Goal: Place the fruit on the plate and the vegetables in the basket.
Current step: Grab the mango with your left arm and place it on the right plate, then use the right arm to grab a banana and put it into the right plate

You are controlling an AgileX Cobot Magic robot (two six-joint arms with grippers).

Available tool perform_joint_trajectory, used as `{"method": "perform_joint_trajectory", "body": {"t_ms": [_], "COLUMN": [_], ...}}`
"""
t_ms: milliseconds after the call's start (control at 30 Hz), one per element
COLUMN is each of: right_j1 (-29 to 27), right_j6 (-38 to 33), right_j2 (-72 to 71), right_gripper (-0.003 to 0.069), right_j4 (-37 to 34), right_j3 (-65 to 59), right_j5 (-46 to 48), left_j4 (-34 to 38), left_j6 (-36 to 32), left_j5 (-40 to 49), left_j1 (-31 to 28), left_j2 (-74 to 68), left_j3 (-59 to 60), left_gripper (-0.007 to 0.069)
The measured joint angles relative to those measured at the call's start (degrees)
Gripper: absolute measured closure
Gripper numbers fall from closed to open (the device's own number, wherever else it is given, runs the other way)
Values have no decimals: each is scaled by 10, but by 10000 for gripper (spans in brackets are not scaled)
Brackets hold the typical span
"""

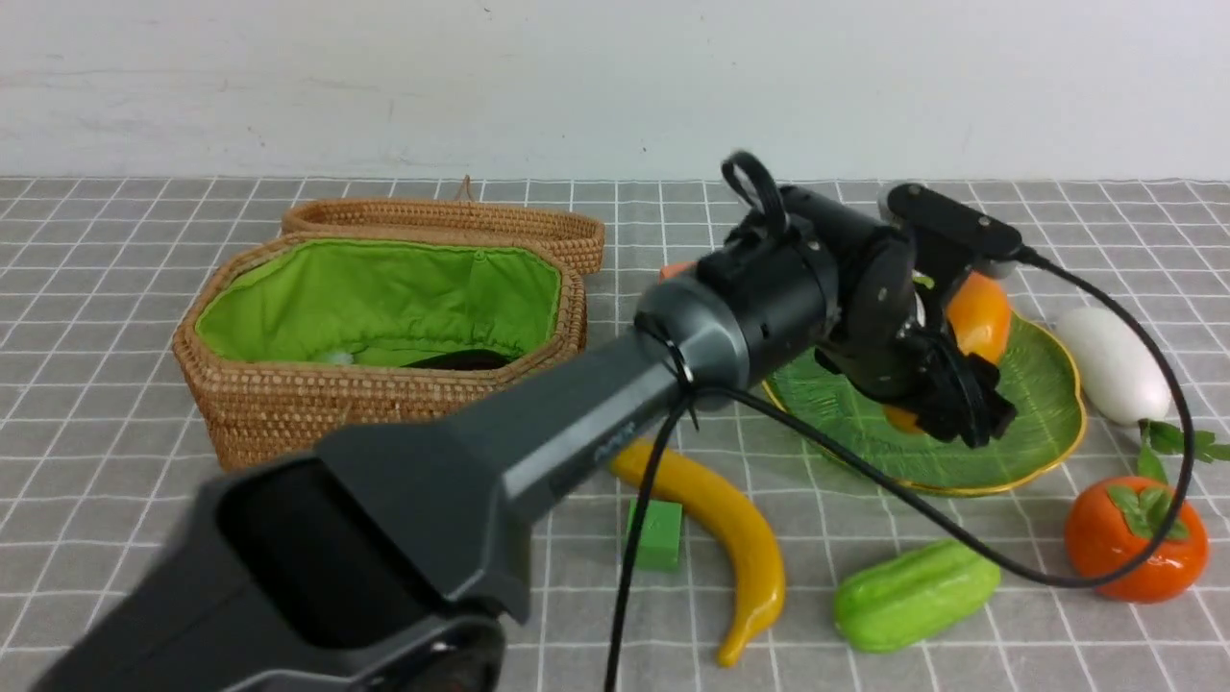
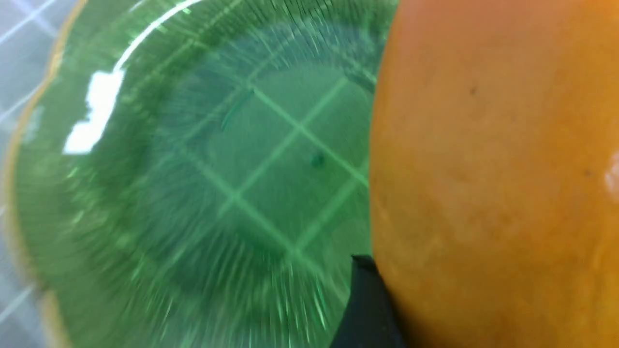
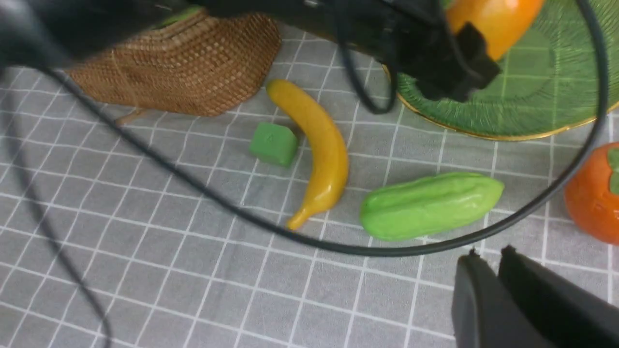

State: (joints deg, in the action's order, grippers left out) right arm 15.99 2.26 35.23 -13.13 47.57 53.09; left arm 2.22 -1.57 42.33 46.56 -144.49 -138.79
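1 small green cube (image 1: 656, 533) sits flat on the grey, white-gridded desk (image 1: 115, 577), well to the left of the left pincer (image 1: 951, 408) and nearer the camera than it, while a plain white wall (image 1: 384, 86) rises beyond the desk, far behind that pincer.

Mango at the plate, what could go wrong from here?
The mango is glossy and sits tilted in the left fingers toward the far side of the plate; released, it might roll off the rim. The arm's cable droops beside the gourd and persimmon, so pulling back could drag them.
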Motion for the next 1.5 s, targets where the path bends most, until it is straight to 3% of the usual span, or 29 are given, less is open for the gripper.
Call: {"method": "perform_joint_trajectory", "body": {"t_ms": [167,300,400,533,733,800,833,867,933,1100,1233,1367,1500], "right_j1": [0,0,0,0,0,0,0,0,0,5,57,130,147], "right_j6": [0,0,0,0,0,0,0,-4,-15,-59,-66,-61,-31], "right_j2": [0,-1,-2,-2,0,19,24,48,88,225,336,450,547], "right_gripper": [582,580,575,571,568,567,567,567,567,567,567,548,473], "right_j4": [3,3,3,4,4,1,1,-3,-17,-65,-69,-33,8], "right_j3": [0,0,1,10,35,43,43,47,52,75,100,130,173], "right_j5": [11,11,10,6,32,55,58,66,68,77,51,-11,-47], "left_j4": [-10,-10,-8,-4,-8,-18,-19,-22,-25,-35,-31,-9,-3], "left_j6": [0,4,16,21,42,46,47,48,51,88,114,122,125], "left_j5": [2,3,33,101,260,278,278,276,274,254,171,79,30], "left_j1": [0,-2,-9,-19,-30,-33,-33,-33,-33,-33,-33,-33,-33], "left_j2": [-41,-40,-24,30,171,283,291,341,422,613,788,965,1059], "left_j3": [-32,-36,-34,0,88,153,157,190,239,390,568,754,860], "left_gripper": [104,36,-8,-6,179,381,415,519,626,638,638,638,638]}}
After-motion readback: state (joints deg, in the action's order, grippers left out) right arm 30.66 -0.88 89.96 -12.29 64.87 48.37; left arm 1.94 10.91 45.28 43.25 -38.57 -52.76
